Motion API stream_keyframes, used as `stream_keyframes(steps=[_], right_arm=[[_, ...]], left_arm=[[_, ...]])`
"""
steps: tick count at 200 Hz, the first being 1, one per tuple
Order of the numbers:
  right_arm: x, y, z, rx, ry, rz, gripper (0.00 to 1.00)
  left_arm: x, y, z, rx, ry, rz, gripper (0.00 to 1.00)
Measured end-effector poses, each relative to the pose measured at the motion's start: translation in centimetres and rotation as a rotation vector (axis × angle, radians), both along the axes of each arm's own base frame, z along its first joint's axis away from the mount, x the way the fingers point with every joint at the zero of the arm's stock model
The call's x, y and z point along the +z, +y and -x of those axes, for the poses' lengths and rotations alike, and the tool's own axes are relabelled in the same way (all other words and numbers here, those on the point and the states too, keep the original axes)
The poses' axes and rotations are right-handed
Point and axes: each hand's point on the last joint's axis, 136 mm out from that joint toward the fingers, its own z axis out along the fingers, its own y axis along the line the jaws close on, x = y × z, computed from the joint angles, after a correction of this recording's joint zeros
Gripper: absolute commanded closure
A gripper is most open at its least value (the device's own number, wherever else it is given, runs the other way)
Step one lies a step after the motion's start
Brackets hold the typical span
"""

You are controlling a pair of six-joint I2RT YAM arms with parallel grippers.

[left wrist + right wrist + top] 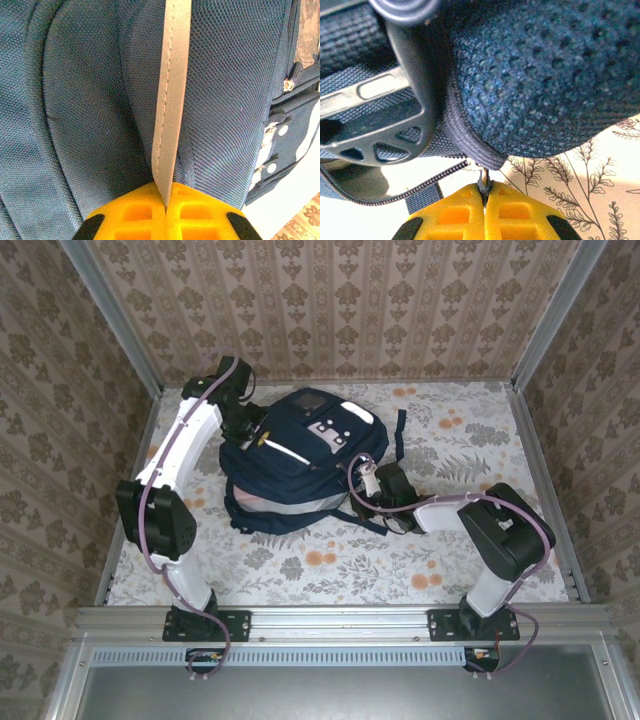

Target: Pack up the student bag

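Note:
The navy student bag lies in the middle of the floral table. My left gripper sits at its upper left side. In the left wrist view the yellow fingers are shut, pinching the end of a grey-white reflective stripe that runs across the blue fabric. My right gripper is at the bag's right edge. In the right wrist view its gripper is shut on a small metal zipper pull just under the bag's padded mesh.
A dark plastic strap buckle and a loose zipper chain lie left of the right fingers. Zipper pulls and white patches show at the bag's edge. Patterned walls close in the table on three sides.

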Motion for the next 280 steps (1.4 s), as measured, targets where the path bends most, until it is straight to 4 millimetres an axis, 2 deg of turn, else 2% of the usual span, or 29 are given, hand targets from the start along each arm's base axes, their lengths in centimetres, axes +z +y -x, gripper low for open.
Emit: stream_keyframes(steps=[29, 86, 98, 108, 116, 134, 144, 181, 205, 225, 243, 267, 280], right_arm=[[0.4, 0.7, 1.0, 0.052, -0.016, 0.024, 1.00], [0.1, 3.8, 5.0, 0.236, -0.035, 0.100, 1.00], [0.4, 4.0, 5.2, 0.246, -0.043, 0.100, 1.00], [0.7, 3.9, 5.2, 0.249, -0.046, 0.102, 1.00], [0.8, 3.9, 5.2, 0.249, -0.048, 0.105, 1.00], [0.8, 3.6, 5.1, 0.240, -0.037, 0.116, 1.00], [0.8, 3.4, 5.1, 0.232, -0.026, 0.118, 1.00], [0.8, 2.8, 4.7, 0.187, -0.004, 0.116, 1.00], [0.8, 2.6, 4.6, 0.166, 0.007, 0.110, 1.00], [0.8, 2.4, 4.5, 0.155, 0.014, 0.106, 1.00], [0.8, 2.4, 4.4, 0.152, 0.014, 0.105, 1.00], [0.8, 2.4, 4.4, 0.152, 0.015, 0.105, 1.00], [0.8, 2.4, 4.4, 0.155, 0.016, 0.104, 1.00]], left_arm=[[0.0, 0.0, 0.0, 0.000, -0.002, 0.001, 1.00], [-0.4, 0.1, 0.1, 0.002, 0.004, -0.007, 1.00], [-0.5, 0.1, 0.2, -0.001, 0.004, -0.007, 0.83], [-0.5, 0.2, 0.2, -0.013, -0.001, -0.016, 0.64], [-0.5, 0.3, 0.1, -0.021, -0.011, -0.021, 0.53], [-1.0, 1.3, 0.4, -0.028, -0.024, -0.034, 0.40], [-1.6, 2.6, 1.0, -0.014, -0.022, -0.043, 0.38], [-5.7, 9.8, 6.0, 0.096, 0.068, -0.092, 0.37], [-8.8, 12.3, 9.1, 0.140, 0.141, -0.112, 0.39], [-11.9, 13.2, 11.0, 0.155, 0.216, -0.116, 0.40], [-14.1, 13.1, 11.9, 0.150, 0.266, -0.111, 0.45], [-15.5, 12.6, 11.7, 0.138, 0.269, -0.098, 0.53], [-15.9, 12.3, 11.5, 0.134, 0.255, -0.089, 0.62]])
